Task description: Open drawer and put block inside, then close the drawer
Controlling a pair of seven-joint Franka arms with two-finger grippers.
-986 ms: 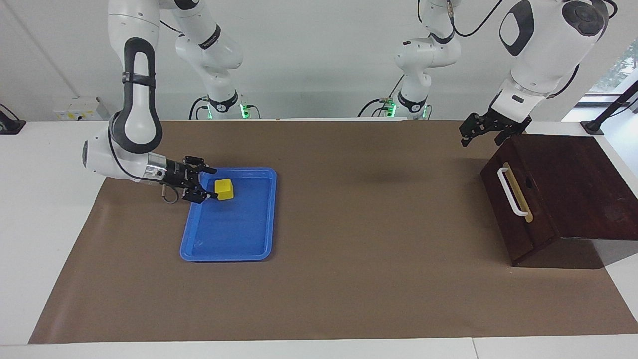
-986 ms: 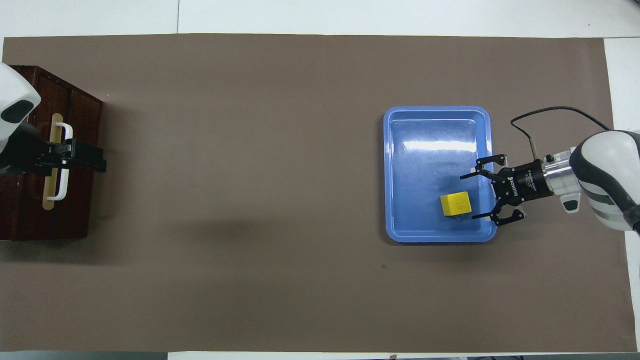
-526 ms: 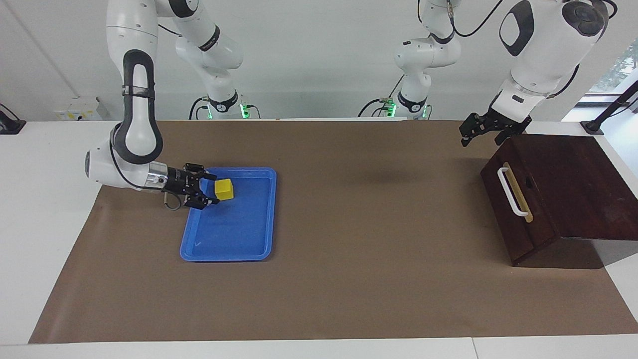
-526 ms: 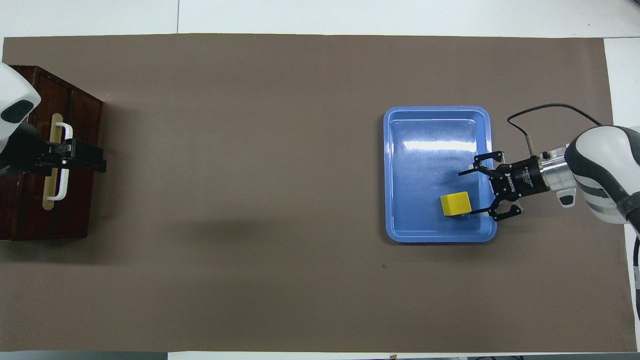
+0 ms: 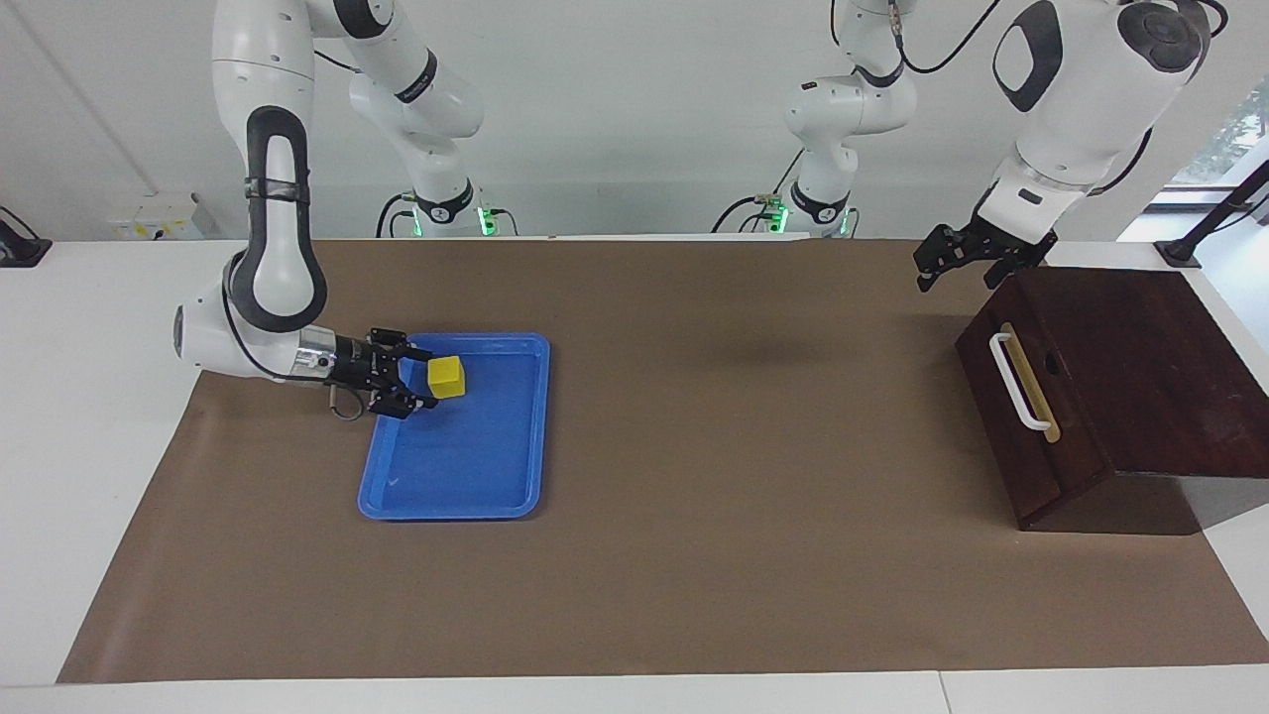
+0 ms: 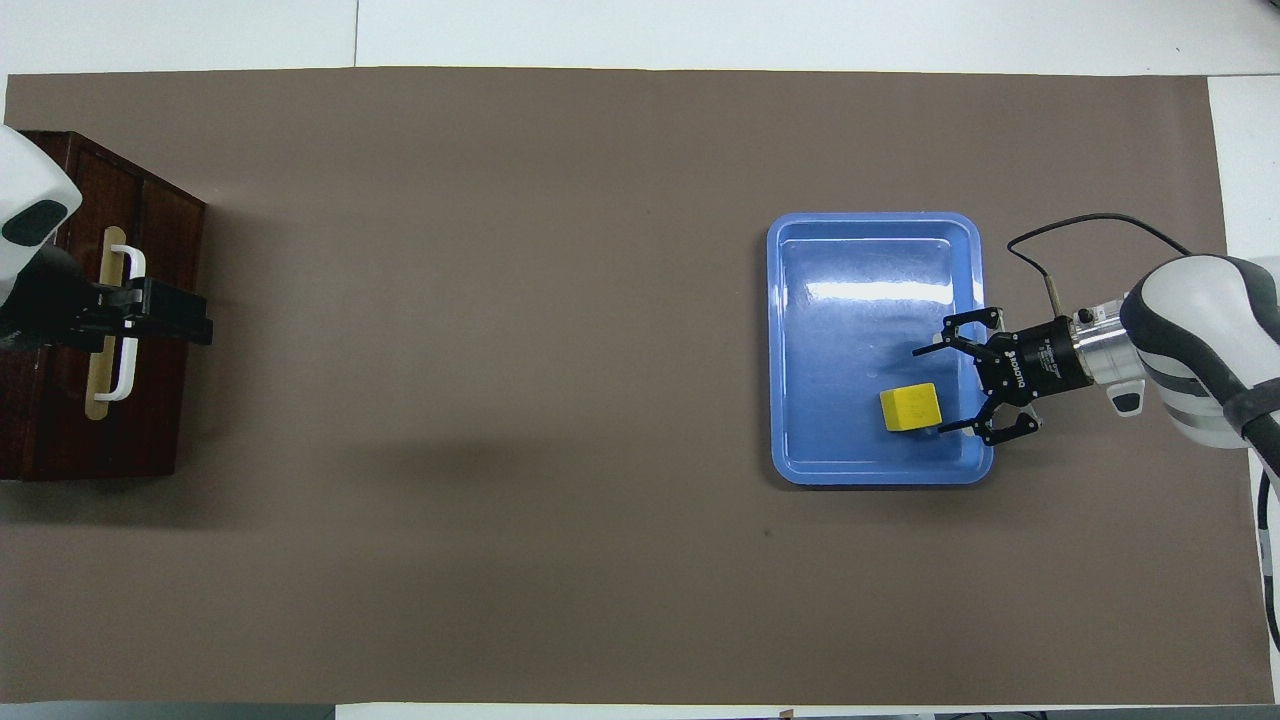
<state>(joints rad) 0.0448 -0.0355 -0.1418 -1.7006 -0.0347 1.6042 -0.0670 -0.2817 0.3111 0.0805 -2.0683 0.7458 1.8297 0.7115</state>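
The yellow block point(image 5: 447, 377) point(image 6: 910, 408) sits in the blue tray point(image 5: 466, 466) point(image 6: 860, 290), at the right arm's end of the table. My right gripper point(image 5: 427, 379) point(image 6: 932, 391) is open and low over the tray's rim. Its fingertips point(image 6: 922, 351) point at the block and reach just to its side, without gripping it. The dark brown drawer point(image 5: 1110, 377) point(image 6: 150, 420) stands shut at the left arm's end, its white handle point(image 5: 1016, 382) point(image 6: 128, 375) facing the table's middle. My left gripper point(image 5: 958, 264) point(image 6: 195, 325) waits open in the air over the drawer's front edge.
Brown paper point(image 5: 744, 555) covers the table between the tray and the drawer. White table surface point(image 5: 89, 397) borders it on all sides.
My right gripper has sunk lower and crept toward the block. The left arm, the block and the drawer have not moved.
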